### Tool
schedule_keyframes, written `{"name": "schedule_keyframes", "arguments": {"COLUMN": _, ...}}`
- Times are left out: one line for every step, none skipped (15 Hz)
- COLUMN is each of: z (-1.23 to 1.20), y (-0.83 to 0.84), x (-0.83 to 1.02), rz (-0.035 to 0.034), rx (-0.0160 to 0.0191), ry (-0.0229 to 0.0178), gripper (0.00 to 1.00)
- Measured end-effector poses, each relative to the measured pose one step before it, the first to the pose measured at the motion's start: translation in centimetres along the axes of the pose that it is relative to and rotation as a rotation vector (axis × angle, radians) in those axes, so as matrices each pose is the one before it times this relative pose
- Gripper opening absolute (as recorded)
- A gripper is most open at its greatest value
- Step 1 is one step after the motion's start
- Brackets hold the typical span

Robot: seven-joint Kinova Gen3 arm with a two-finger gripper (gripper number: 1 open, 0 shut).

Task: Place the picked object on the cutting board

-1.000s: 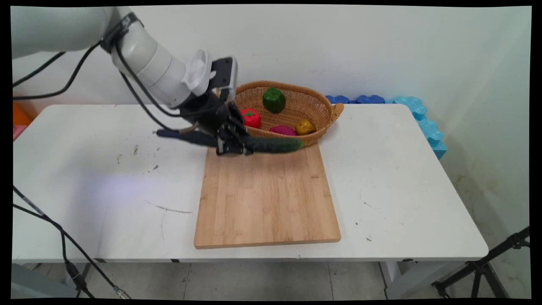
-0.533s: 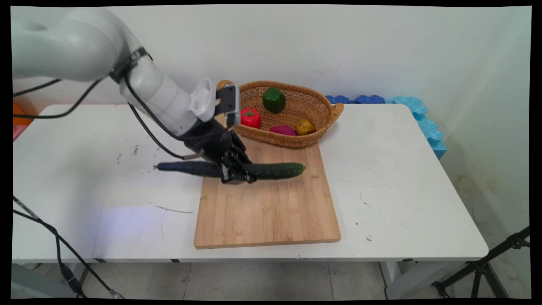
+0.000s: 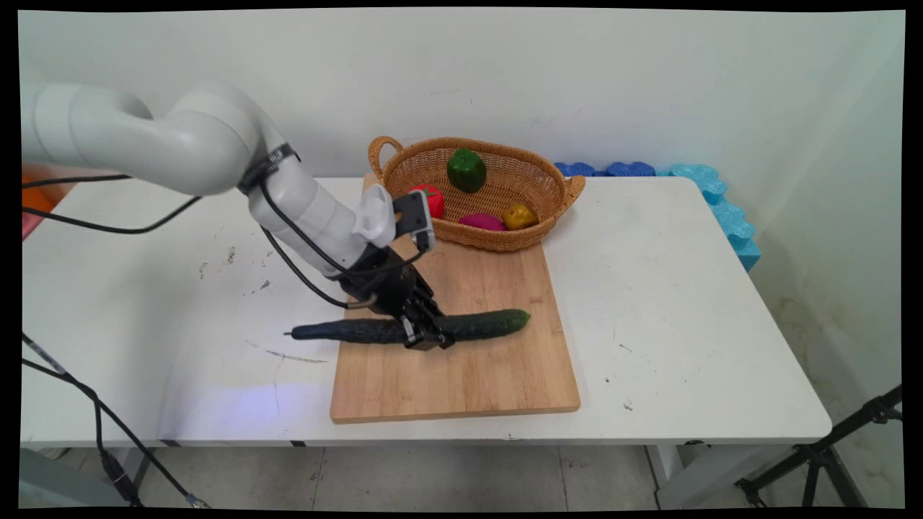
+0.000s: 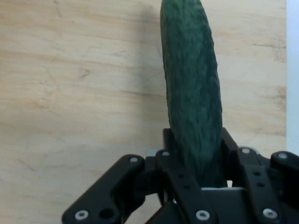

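White table (image 3: 685,303) under my arm: the end effector (image 3: 425,337) is clamped mid-length on a cucumber (image 3: 476,324) low over the cutting board (image 3: 461,382), whose overhanging left end could tip it loose.

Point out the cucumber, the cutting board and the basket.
cucumber (image 3: 490,324), main view, on its green right half.
cutting board (image 3: 461,375), main view, on bare wood near its front.
basket (image 3: 505,238), main view, on its woven front wall.

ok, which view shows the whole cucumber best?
Main view: the cucumber shows end to end, lying across the cutting board's left edge in the gripper. Hand view shows only one end, close up.
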Motion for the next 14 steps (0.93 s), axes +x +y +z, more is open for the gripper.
{"name": "schedule_keyframes", "arguments": {"z": 0.605, "y": -0.079, "x": -0.104, "rz": -0.00807, "rx": -0.00479, "ry": -0.00017, "gripper": 0.00}}
{"name": "schedule_keyframes", "arguments": {"z": 0.670, "y": -0.084, "x": -0.099, "rz": -0.00731, "rx": -0.00611, "ry": 0.00002, "gripper": 0.00}}
{"name": "schedule_keyframes", "arguments": {"z": 0.633, "y": -0.069, "x": -0.084, "rz": -0.00534, "rx": -0.00674, "ry": 0.00020, "gripper": 0.00}}
{"name": "schedule_keyframes", "arguments": {"z": 0.503, "y": -0.041, "x": -0.063, "rz": -0.00371, "rx": -0.00612, "ry": 0.00056, "gripper": 0.00}}
{"name": "schedule_keyframes", "arguments": {"z": 0.531, "y": -0.042, "x": -0.064, "rz": -0.00356, "rx": -0.00648, "ry": 0.00079, "gripper": 0.00}}
{"name": "schedule_keyframes", "arguments": {"z": 0.478, "y": -0.030, "x": -0.062, "rz": -0.00303, "rx": -0.00617, "ry": 0.00071, "gripper": 0.00}}
{"name": "schedule_keyframes", "arguments": {"z": 0.351, "y": -0.023, "x": -0.045, "rz": -0.00189, "rx": -0.00470, "ry": 0.00097, "gripper": 0.00}}
{"name": "schedule_keyframes", "arguments": {"z": 0.217, "y": -0.009, "x": -0.031, "rz": -0.00106, "rx": -0.00311, "ry": 0.00053, "gripper": 1.00}}
{"name": "schedule_keyframes", "arguments": {"z": 0.280, "y": -0.023, "x": -0.042, "rz": -0.00092, "rx": -0.00341, "ry": 0.00083, "gripper": 1.00}}
{"name": "schedule_keyframes", "arguments": {"z": 0.169, "y": -0.023, "x": -0.025, "rz": -0.00086, "rx": -0.00197, "ry": 0.00062, "gripper": 1.00}}
{"name": "schedule_keyframes", "arguments": {"z": 0.237, "y": -0.003, "x": -0.040, "rz": -0.00023, "rx": -0.00329, "ry": 0.00115, "gripper": 1.00}}
{"name": "schedule_keyframes", "arguments": {"z": 0.128, "y": 0.000, "x": -0.011, "rz": 0.00132, "rx": -0.00181, "ry": 0.00131, "gripper": 1.00}}
{"name": "schedule_keyframes", "arguments": {"z": 0.069, "y": -0.003, "x": -0.007, "rz": 0.00134, "rx": -0.00088, "ry": 0.00102, "gripper": 1.00}}
{"name": "schedule_keyframes", "arguments": {"z": 0.087, "y": -0.005, "x": -0.012, "rz": 0.00238, "rx": -0.00115, "ry": 0.00091, "gripper": 1.00}}
